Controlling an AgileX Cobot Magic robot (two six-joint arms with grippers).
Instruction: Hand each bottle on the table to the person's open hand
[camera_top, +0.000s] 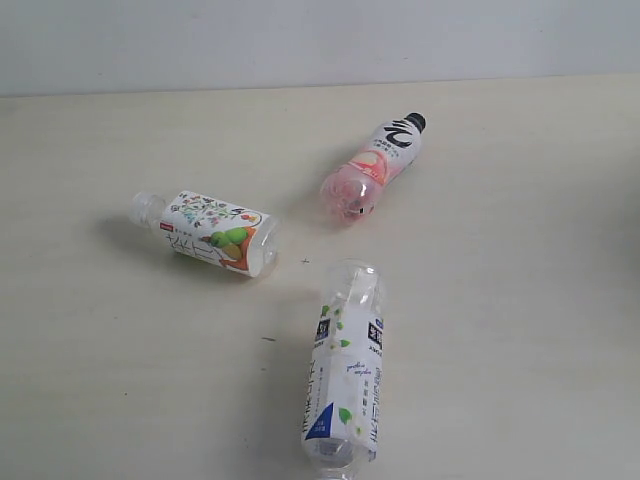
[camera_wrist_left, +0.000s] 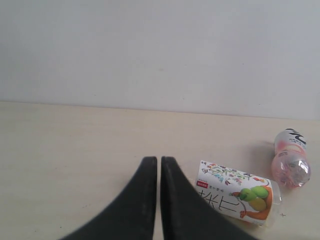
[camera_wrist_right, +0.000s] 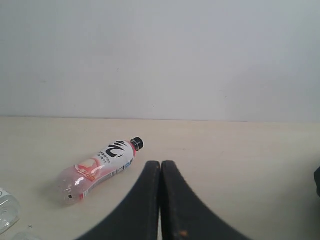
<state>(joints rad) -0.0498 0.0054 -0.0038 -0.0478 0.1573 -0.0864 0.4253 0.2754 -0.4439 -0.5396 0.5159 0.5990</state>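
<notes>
Pink bottle (camera_top: 372, 167) lies far, fruit-label bottle (camera_top: 212, 232) left, leafy bottle (camera_top: 346, 378) near, all apart on surface (camera_top: 500, 300). Closed and empty: left hand (camera_wrist_left: 159, 160), right hand (camera_wrist_right: 161, 163).

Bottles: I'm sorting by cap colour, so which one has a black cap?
The pink-label bottle; the fruit-label bottle and the leafy-label bottle show no black cap.

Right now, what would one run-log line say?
left gripper shut, empty | right gripper shut, empty | pink-peach bottle, fruit-label bottle, leafy-label bottle lying on table

Leafy bottle (camera_top: 345, 380): lower end cropped, perhaps cap.
</notes>
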